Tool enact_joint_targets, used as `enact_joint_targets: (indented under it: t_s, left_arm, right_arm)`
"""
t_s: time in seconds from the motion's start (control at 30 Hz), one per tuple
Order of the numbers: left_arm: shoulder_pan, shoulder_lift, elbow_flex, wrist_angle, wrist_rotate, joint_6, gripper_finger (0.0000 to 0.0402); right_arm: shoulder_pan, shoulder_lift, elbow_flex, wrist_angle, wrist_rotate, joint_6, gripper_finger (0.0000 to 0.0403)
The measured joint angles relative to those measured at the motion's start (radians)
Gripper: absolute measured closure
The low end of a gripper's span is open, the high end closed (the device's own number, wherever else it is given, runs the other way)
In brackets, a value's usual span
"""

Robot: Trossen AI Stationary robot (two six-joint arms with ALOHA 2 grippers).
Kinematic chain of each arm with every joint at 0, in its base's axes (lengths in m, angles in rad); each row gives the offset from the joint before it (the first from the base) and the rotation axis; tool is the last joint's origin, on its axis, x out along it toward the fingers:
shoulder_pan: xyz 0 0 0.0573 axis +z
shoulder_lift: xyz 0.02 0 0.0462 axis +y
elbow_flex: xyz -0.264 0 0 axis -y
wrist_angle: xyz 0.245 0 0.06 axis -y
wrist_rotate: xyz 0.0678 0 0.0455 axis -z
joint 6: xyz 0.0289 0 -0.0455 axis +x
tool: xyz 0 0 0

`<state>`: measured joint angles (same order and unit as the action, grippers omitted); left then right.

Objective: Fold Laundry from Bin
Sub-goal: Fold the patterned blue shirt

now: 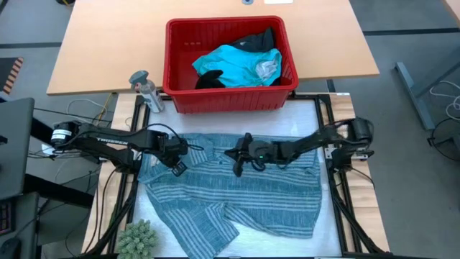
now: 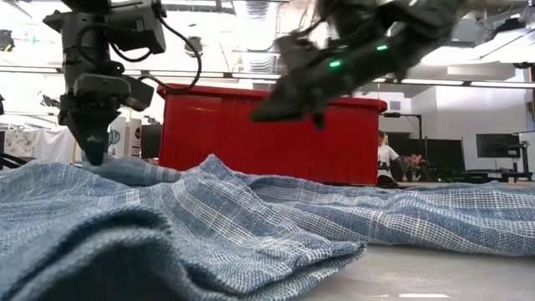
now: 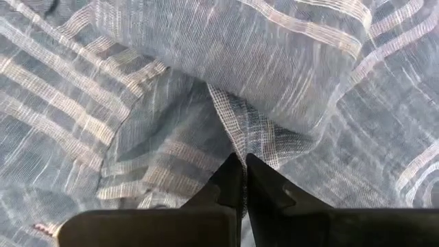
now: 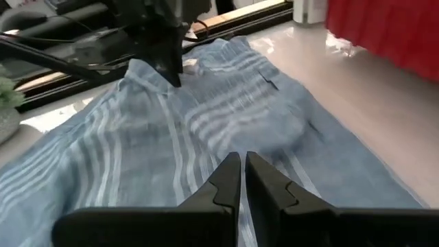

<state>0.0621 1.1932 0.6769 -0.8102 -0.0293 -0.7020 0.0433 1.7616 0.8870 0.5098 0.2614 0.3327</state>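
Striped shirt [image 1: 237, 198] lies spread under both closed claws.

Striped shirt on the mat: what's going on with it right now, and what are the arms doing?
The blue-grey striped garment lies spread but rumpled on the table in front of the red bin, which holds the turquoise garment and black ones. The left gripper is down at the cloth's upper left corner, fingers closed on a fold. The right gripper hovers above the cloth's top edge, shut and empty.
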Motion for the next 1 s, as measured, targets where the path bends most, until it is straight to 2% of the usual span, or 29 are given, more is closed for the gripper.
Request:
enact_joint_targets:
  t_s: [0.17,0.27,0.4,0.67,0.87,1.0]
  left_arm:
    - [-0.012,-0.002,0.000,-0.007,-0.039,-0.018,0.0401]
    - [-0.016,-0.001,0.000,-0.012,-0.039,-0.018,0.0402]
    - [-0.020,-0.005,0.000,-0.019,-0.055,-0.017,0.0401]
    - [-0.024,-0.010,0.000,-0.050,-0.113,-0.002,0.0401]
    - [-0.032,-0.010,0.000,-0.075,-0.118,-0.035,0.0401]
    - [-0.055,-0.010,0.000,-0.082,-0.117,-0.071,0.0401]
  right_arm:
    - [-0.019,0.183,0.228,-0.019,-0.055,-0.115,0.0351]
    - [-0.032,0.274,0.349,-0.114,-0.058,-0.154,0.0351]
    - [-0.055,0.354,0.445,-0.270,-0.058,-0.154,0.0351]
    - [-0.063,0.367,0.445,-0.351,-0.053,-0.148,0.0360]
    - [-0.073,0.389,0.445,-0.376,-0.053,-0.147,0.0381]
    - [-0.086,0.405,0.443,-0.373,-0.051,-0.127,0.0376]
